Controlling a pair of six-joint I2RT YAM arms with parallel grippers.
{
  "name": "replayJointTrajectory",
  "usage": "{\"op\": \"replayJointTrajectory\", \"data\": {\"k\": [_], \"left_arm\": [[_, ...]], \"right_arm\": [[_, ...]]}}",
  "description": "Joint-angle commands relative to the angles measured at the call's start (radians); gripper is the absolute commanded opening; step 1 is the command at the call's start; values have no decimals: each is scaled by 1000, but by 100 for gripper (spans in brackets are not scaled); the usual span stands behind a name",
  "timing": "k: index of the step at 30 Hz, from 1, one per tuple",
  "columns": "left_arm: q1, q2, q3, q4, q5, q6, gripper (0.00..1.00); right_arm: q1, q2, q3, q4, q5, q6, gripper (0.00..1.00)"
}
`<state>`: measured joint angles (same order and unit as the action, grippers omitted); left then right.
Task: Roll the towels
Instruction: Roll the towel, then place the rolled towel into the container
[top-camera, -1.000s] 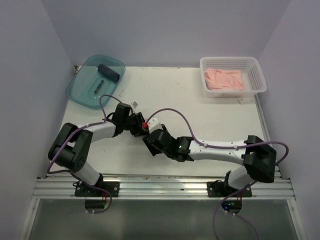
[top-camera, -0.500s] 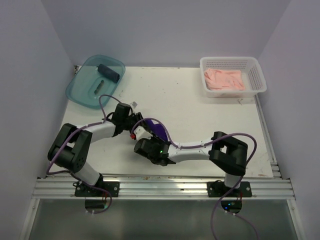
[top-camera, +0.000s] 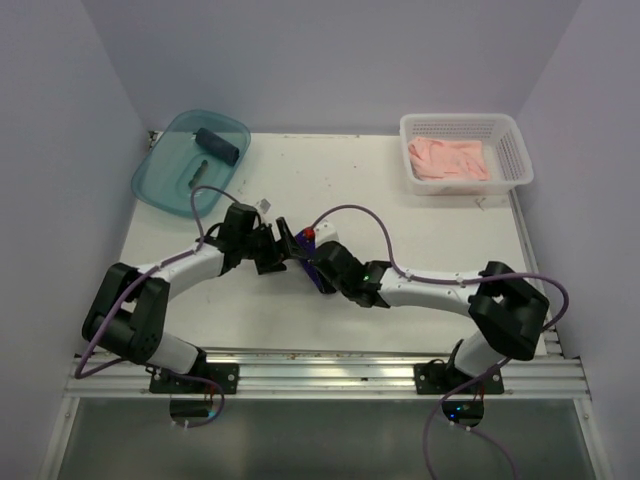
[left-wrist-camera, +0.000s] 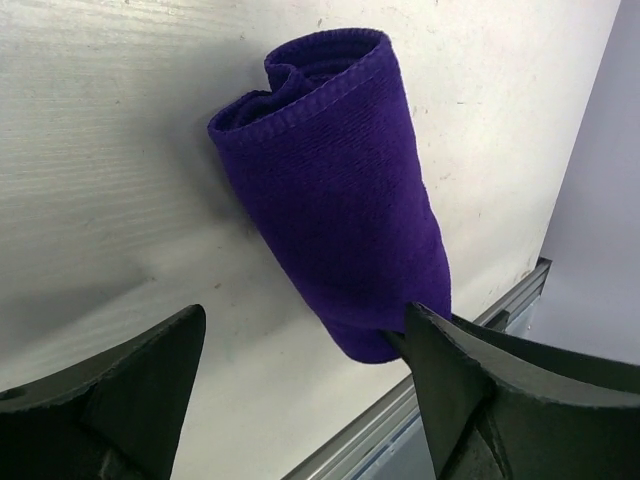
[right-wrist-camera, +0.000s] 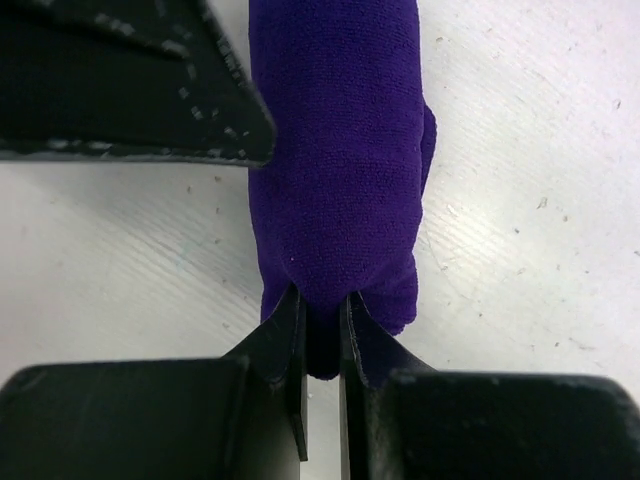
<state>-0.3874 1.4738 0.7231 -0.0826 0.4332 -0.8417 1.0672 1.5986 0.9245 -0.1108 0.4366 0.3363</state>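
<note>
Lavender walls (top-camera: 330, 60) close in a white worktop (top-camera: 420, 230) on three sides, with a metal rail (top-camera: 330, 372) along its near edge where both arms are bolted. At the far left corner lies a blue-green tray (top-camera: 165, 175) with the slate-blue towel (top-camera: 221, 146) rolled up inside it. At the far right stands a white basket (top-camera: 510, 150) holding the pink towel (top-camera: 450, 160), which is loose and crumpled rather than rolled. Both are well apart from the arms, which meet near the middle of the worktop and, together with their looping purple cables (top-camera: 355, 215), hide most of what lies between them from above. The wrist views show it: the purple towel (left-wrist-camera: 340, 210) lies on the bare worktop as a short roll, its open end in plain view of the left wrist camera. The left end effector (left-wrist-camera: 300, 320) is released, its fingers spread wide to either side of the roll's near end; one finger is right against the cloth (whether it actually touches, I cannot tell). The right end effector (right-wrist-camera: 320, 295) is clenched on the purple towel, its two fingers almost together and pinching a fold at the end of the roll. One dark finger of the left arm crowds in just beside the roll in that same view.
</note>
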Motion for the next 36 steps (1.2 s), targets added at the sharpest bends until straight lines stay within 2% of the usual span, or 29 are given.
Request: {"op": "replayJointTrajectory", "data": {"k": [1, 8, 16, 20, 26, 30, 35, 36], "left_arm": [[-1, -1, 18, 27, 42, 12, 84], [-34, 71, -19, 127, 79, -31, 79], [-45, 112, -27, 175, 101, -53, 81], [-48, 132, -27, 184, 102, -59, 84], [-64, 181, -25, 237, 105, -92, 84], [-73, 201, -36, 294, 114, -122, 76], [-77, 210, -39, 303, 116, -137, 59], [-77, 210, -37, 310, 118, -143, 53]], "right_arm": [[-32, -60, -61, 133, -203, 153, 0], [-113, -85, -176, 286, -364, 322, 0], [-197, -97, -300, 469, -489, 492, 0], [-210, -77, -312, 505, -526, 514, 0], [-216, -49, -329, 568, -572, 555, 0], [-234, -34, -345, 605, -596, 583, 0], [-269, -17, -378, 657, -631, 618, 0], [-271, -14, -380, 658, -634, 618, 0]]}}
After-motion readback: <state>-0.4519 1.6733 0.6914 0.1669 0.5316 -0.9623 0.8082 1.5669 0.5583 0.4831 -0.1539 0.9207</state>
